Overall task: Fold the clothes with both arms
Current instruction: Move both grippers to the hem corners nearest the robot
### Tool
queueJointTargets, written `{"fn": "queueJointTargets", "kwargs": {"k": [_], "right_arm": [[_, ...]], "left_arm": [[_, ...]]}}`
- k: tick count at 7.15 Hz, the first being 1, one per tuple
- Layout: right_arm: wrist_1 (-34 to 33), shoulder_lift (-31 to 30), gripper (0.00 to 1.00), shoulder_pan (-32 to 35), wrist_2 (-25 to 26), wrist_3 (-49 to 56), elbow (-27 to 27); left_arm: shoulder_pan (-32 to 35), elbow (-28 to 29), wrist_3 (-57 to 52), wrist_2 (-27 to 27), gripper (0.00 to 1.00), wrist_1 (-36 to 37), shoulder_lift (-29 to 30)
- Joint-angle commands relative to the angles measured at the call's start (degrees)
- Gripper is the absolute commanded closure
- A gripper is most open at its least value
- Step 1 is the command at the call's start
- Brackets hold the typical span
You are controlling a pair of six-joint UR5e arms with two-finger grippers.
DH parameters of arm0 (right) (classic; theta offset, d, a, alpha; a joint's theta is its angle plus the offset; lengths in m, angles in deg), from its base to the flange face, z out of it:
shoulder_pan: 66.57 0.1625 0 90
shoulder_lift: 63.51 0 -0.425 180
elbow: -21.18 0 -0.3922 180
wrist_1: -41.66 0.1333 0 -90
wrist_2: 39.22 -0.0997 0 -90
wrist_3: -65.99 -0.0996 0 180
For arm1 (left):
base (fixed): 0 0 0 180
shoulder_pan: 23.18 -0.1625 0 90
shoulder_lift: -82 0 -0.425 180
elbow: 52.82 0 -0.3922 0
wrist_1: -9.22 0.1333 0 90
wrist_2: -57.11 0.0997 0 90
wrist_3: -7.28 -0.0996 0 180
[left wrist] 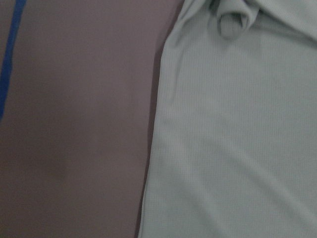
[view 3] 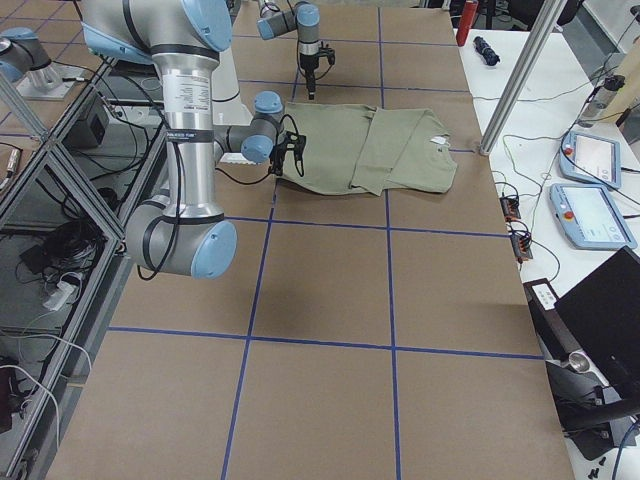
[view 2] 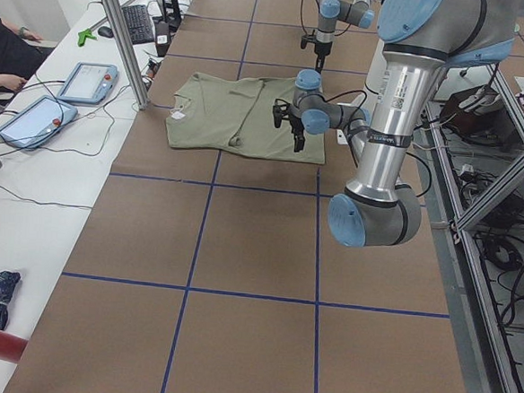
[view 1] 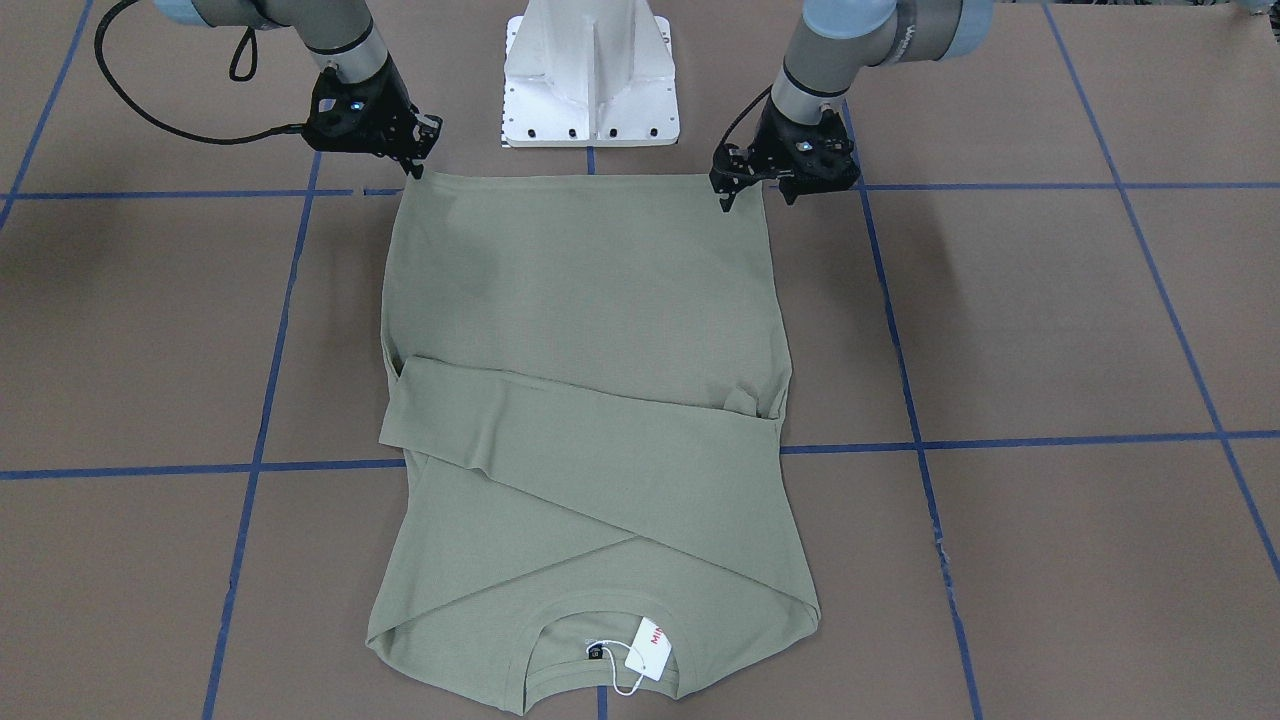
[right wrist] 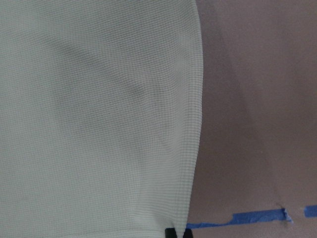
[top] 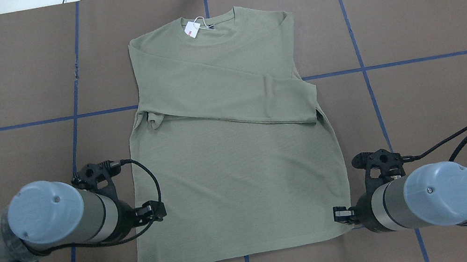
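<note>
Brown paper-covered counter (top: 410, 25) carries the sage-green ribbed-knit long-sleeved shirt (top: 243, 186) flat at its centre in the overhead view, with the collar and white-and-red hang tag (top: 192, 29) at 12 o'clock and the sleeves folded across the chest. The hem-to-collar fold seems next, and it needs both hem corners pinched and lifted together. The left arm's black fingers (view 1: 724, 192) hover near the 7 o'clock corner and the right arm's black fingers (view 1: 415, 165) sit at the 5 o'clock corner. Only the right pair grips cloth.

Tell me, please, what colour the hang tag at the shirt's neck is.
Hang tag: white with red print, clearest in the front-facing view.
</note>
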Motion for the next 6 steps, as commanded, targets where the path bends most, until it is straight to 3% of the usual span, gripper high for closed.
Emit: {"fn": "queueJointTargets", "kwargs": {"k": [1, 6], "right_arm": [[0.09, 0.4, 1.0, -0.03, -0.02, -0.02, -0.18], [0.0, 1.11, 1.0, 0.06, -0.11, -0.02, 0.25]], "left_arm": [[-7.95, 0.05, 7.26, 3.32, 0.04, 0.18, -0.23], [-8.86, 1.8, 7.2, 5.7, 0.07, 0.44, -1.82]]}}
